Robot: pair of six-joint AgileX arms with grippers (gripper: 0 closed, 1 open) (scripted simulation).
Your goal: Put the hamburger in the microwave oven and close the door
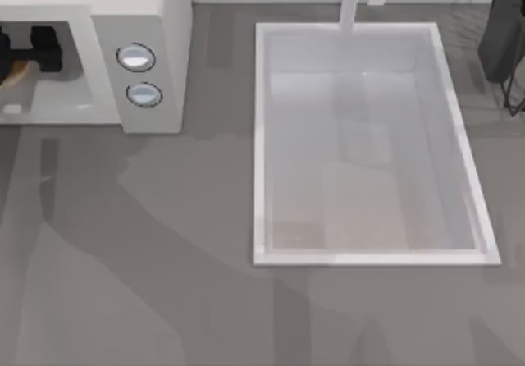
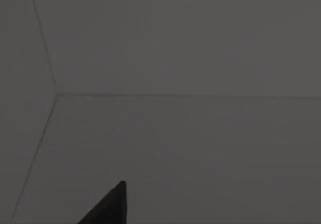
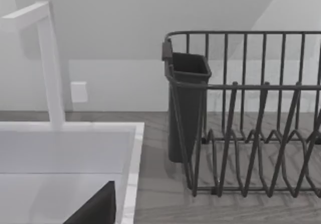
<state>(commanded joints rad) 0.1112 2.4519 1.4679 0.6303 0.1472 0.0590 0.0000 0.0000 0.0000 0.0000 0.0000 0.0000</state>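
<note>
The left claw [image 1: 18, 54] reaches into the grey cavity of the microwave oven [image 1: 139, 21] at the table's [image 1: 164, 259] far left; a tan shape at its tip, probably the hamburger [image 1: 18, 72], sits inside; how far the claw is open I cannot tell; the right arm is parked at the far right by the dish rack [image 3: 251, 118], past the sink [image 1: 369, 259].

Work surface: grey countertop [image 1: 164, 243], streaked with broad soft shadows. A large white rectangular sink [image 1: 261, 144] is recessed at the right of centre, with a white square-section faucet [image 1: 351, 1] rising from its far rim. A pale, plain back wall [image 3: 150, 28] carries a small white wall plate [image 3: 78, 92] (just beside the faucet). A dark wire dish rack [image 3: 251, 113] with a dark cutlery cup [image 3: 185, 103] stands at the far right corner. Lighting is even and diffuse.
</note>
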